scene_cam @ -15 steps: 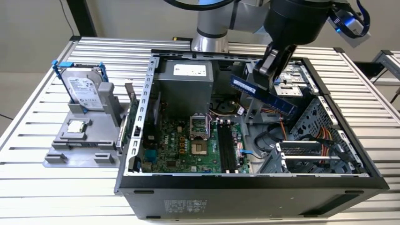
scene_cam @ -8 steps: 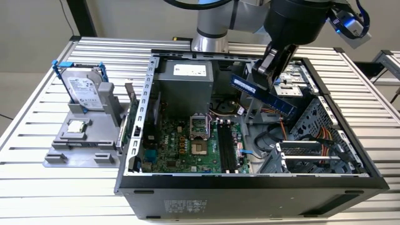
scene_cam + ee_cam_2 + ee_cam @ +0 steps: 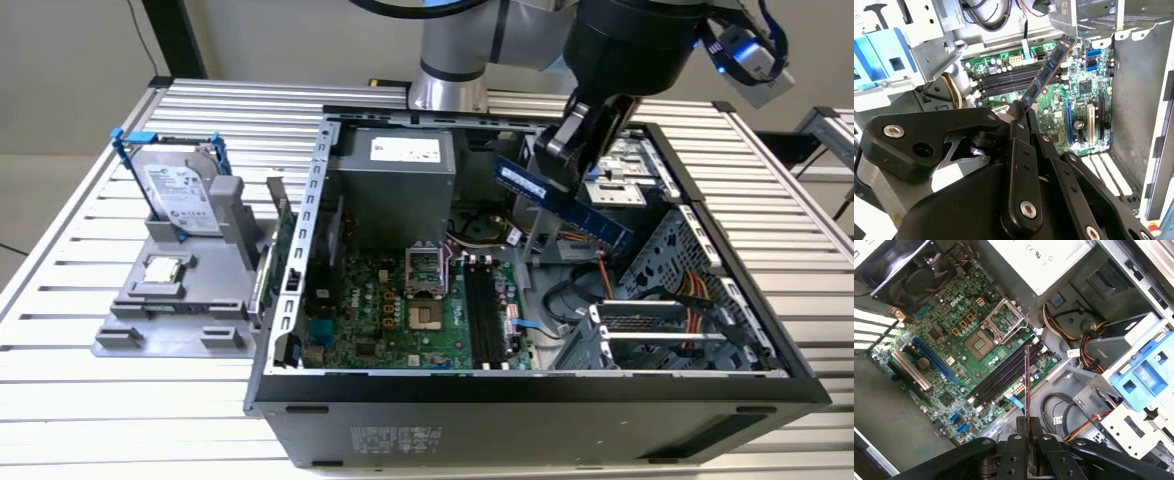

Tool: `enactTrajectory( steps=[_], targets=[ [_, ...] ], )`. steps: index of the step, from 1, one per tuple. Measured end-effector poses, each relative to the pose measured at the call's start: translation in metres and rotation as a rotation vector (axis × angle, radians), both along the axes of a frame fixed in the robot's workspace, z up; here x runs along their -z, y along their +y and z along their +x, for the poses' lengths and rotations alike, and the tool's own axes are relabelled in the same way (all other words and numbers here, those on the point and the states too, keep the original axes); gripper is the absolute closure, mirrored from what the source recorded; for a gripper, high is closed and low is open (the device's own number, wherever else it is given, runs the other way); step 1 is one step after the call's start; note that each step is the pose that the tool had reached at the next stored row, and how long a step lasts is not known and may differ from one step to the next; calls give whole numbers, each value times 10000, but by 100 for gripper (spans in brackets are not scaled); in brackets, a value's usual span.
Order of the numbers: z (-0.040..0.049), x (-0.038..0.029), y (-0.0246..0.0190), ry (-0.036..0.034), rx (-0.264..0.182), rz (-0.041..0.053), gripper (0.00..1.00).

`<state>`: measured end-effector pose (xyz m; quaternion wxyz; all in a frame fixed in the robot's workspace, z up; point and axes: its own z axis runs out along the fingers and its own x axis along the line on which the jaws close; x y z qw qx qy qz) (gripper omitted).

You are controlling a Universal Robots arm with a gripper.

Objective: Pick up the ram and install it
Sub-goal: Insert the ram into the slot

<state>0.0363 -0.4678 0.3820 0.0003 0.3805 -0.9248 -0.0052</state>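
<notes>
Black fingers tight on white-labelled blue ram over open case

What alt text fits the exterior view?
The end effector holds a blue ram stick tilted above an open computer case on a slatted table. A hard drive stands in a grey holder at the exterior view's left.

Ribbed aluminium table under even light, pale grey backdrop beyond (wall or floor, hard to tell), dark upright post, second table at the exterior view's right.
</notes>
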Motion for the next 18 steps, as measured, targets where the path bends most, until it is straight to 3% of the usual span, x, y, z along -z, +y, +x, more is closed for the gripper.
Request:
enactTrajectory(
  steps=[18],
  targets=[
    [0,0,-1,0,1355,-1,100]
  ],
)
